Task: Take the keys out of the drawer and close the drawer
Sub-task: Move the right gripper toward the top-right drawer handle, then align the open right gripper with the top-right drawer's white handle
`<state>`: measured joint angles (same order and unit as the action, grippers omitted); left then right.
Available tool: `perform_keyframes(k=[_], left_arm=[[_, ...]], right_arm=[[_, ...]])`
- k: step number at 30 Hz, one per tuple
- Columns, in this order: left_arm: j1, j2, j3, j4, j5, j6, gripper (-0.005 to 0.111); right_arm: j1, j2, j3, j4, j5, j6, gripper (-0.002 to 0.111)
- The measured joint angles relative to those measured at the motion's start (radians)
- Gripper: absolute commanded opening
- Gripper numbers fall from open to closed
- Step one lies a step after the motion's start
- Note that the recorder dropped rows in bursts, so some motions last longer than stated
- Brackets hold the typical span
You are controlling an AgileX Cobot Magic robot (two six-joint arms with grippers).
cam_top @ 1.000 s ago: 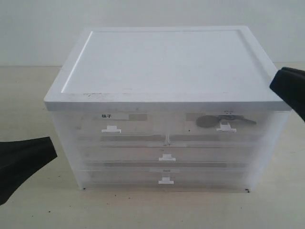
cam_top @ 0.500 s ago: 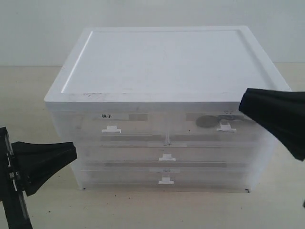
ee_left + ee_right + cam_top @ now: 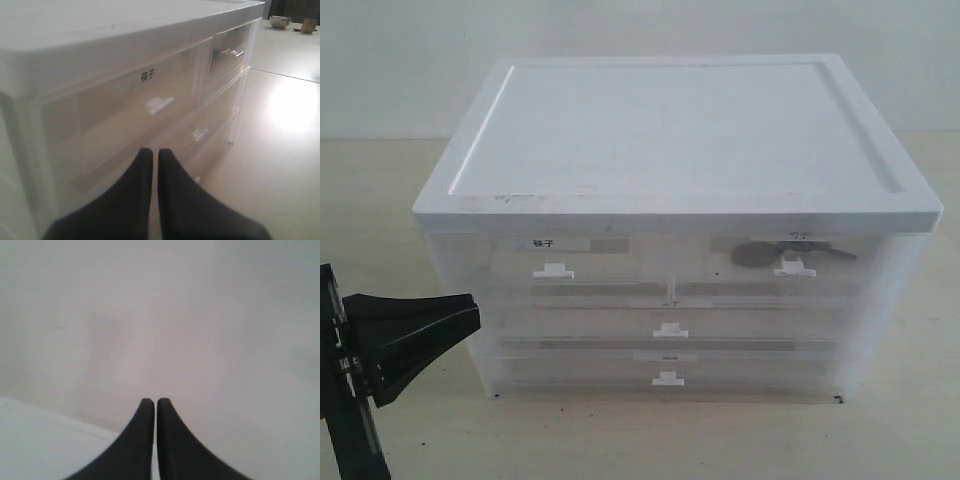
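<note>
The drawer [image 3: 720, 270] is the upper right half-width one of a white-topped translucent cabinet [image 3: 670, 130], and it is pushed in. Through its front the keys [image 3: 753, 254] show as a dark round fob with grey metal beside it. Its white tab handle [image 3: 794, 268] sits just below them. My left gripper [image 3: 472, 312] hovers low beside the cabinet's left front corner, shut and empty. In the left wrist view the left gripper [image 3: 151, 152] points along the cabinet front, with the drawer [image 3: 231, 47] at the far end. My right gripper [image 3: 152, 401] is shut and empty, facing a plain pale surface; it is outside the exterior view.
The twin drawer [image 3: 560, 262] with bold black characters is beside the left gripper's side. Two full-width drawers [image 3: 670, 322] lie below. A beige tabletop [image 3: 640, 440] runs in front of the cabinet. A bowl [image 3: 280, 21] and a cup [image 3: 309, 25] stand far off.
The right gripper came in at the cabinet's upper right corner half a second ago and has since left the exterior view. The left gripper moved in toward the cabinet, then held still.
</note>
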<state>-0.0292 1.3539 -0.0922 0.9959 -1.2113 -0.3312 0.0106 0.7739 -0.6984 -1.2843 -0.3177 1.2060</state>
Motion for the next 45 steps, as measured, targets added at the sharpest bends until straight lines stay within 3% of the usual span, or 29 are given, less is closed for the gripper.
perform_keyframes(k=[3, 9, 12, 16, 22, 28, 30, 35, 40, 43, 45], left_arm=[[0.0, 0.0, 0.0, 0.0, 0.0, 0.004, 0.005], [0.0, 0.0, 0.0, 0.0, 0.0, 0.004, 0.005], [0.0, 0.0, 0.0, 0.0, 0.0, 0.004, 0.005], [0.0, 0.0, 0.0, -0.002, 0.0, 0.004, 0.005], [0.0, 0.0, 0.0, -0.002, 0.0, 0.004, 0.005], [0.0, 0.0, 0.0, -0.002, 0.0, 0.004, 0.005], [0.0, 0.0, 0.0, 0.003, 0.0, 0.004, 0.005], [0.0, 0.0, 0.0, 0.01, 0.0, 0.004, 0.005], [0.0, 0.0, 0.0, 0.01, 0.0, 0.004, 0.005], [0.0, 0.0, 0.0, 0.01, 0.0, 0.004, 0.005], [0.0, 0.0, 0.0, 0.01, 0.0, 0.004, 0.005]], right_arm=[[0.0, -0.012, -0.008, -0.062, 0.245, 0.081, 0.0], [0.003, -0.021, 0.014, -0.05, 0.432, -0.029, 0.0], [0.043, -0.018, -0.012, 0.122, 0.644, -0.248, 0.0], [0.167, 0.026, -0.118, 0.436, 0.949, -0.609, 0.0], [0.313, 0.048, -0.217, 0.795, 1.23, -0.968, 0.0], [0.399, 0.018, -0.225, 1.178, 1.28, -1.255, 0.0], [0.43, 0.016, -0.195, 1.423, 1.264, -1.437, 0.008], [0.472, 0.029, -0.071, 1.665, 1.168, -1.797, 0.041], [0.586, 0.029, 0.02, 1.683, 1.096, -2.178, 0.041], [0.676, 0.029, 0.072, 1.574, 1.026, -2.195, 0.041], [0.735, 0.029, 0.119, 1.337, 0.971, -2.07, 0.041]])
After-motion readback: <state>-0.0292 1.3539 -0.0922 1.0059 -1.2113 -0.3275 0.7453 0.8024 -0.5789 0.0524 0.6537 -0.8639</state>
